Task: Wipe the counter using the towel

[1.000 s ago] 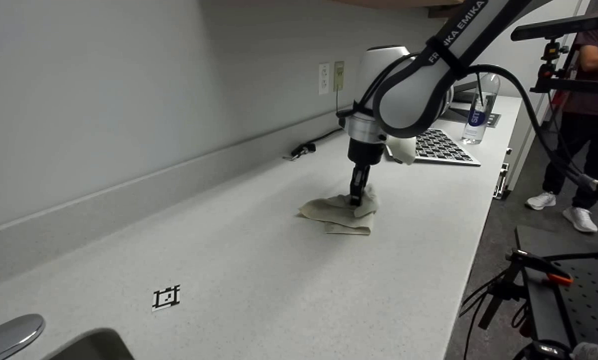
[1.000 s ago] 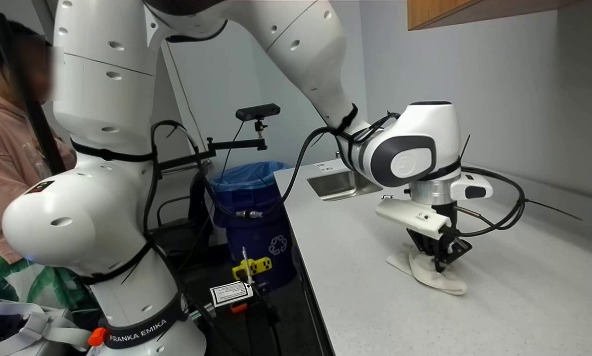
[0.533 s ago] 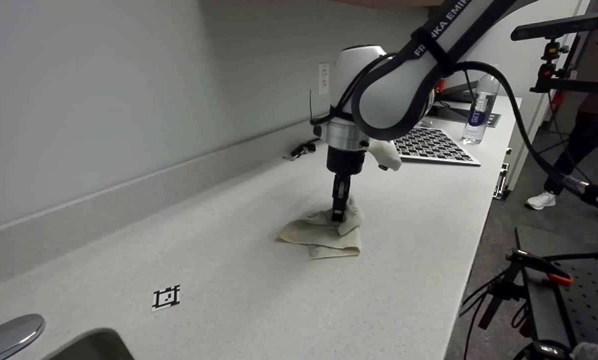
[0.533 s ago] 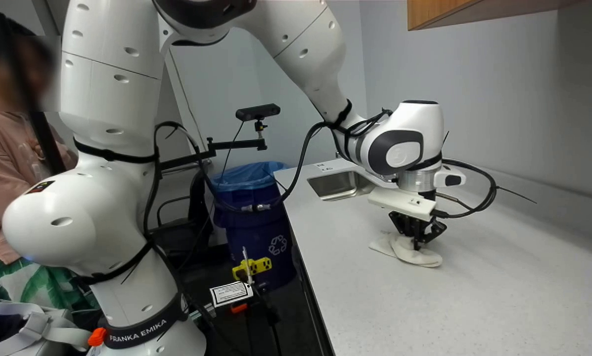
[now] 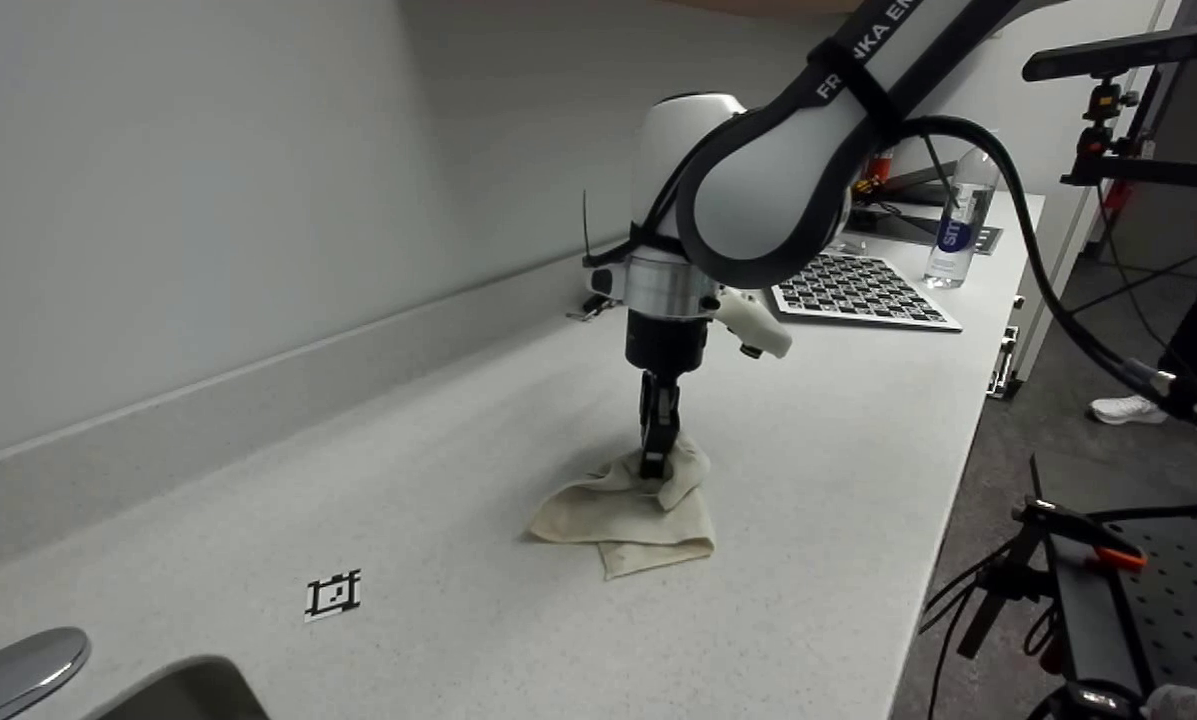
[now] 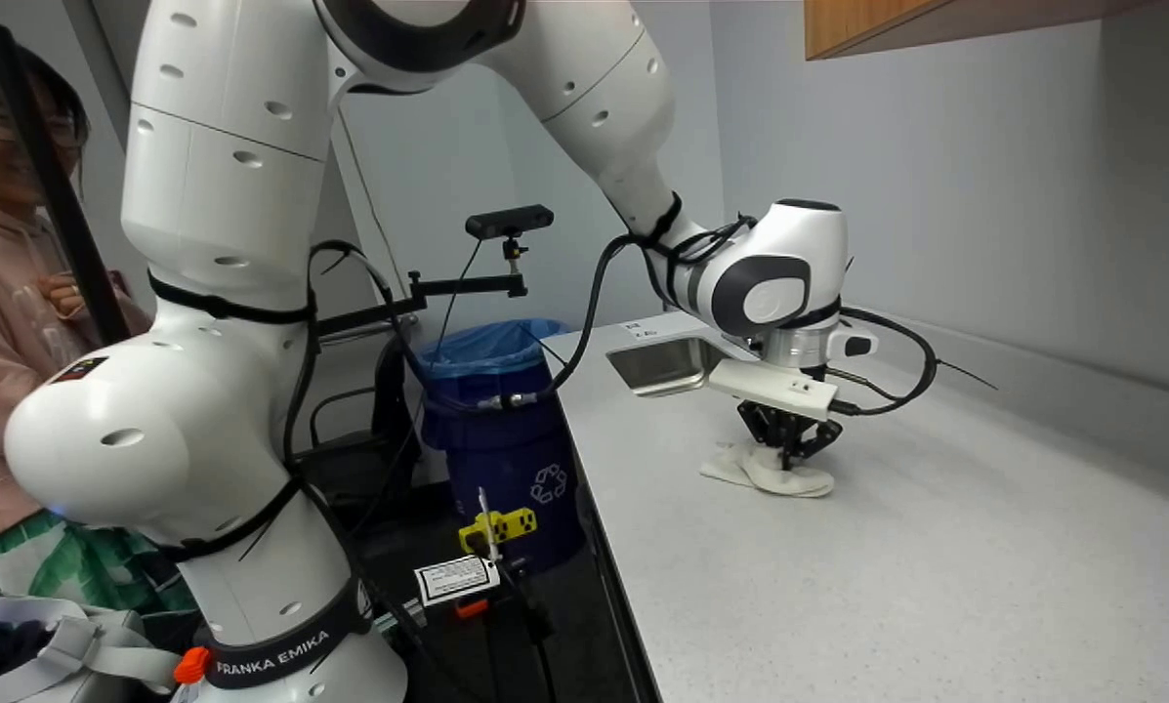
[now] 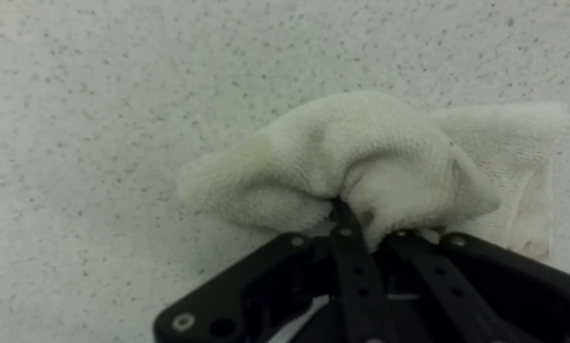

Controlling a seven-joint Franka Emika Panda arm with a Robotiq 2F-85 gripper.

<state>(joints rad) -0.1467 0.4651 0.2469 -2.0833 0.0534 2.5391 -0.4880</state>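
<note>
We are gripping the beige towel (image 5: 620, 515) in our end effector (image 5: 653, 467), which is pointing down. The towel is lying bunched on the white worktop (image 5: 808, 520), well apart from a small printed marker (image 5: 333, 596), while in an exterior view a bottle (image 5: 958, 228) is standing just beside the checkered board (image 5: 861, 290).

The gripper (image 5: 652, 464) points nearly straight down, clamped on the towel (image 5: 618, 515). Over the towel the wrist (image 5: 668, 287) stands roughly upright. The arm (image 6: 584, 98) arches high, bent well above the towel, and slopes down toward it.
</note>
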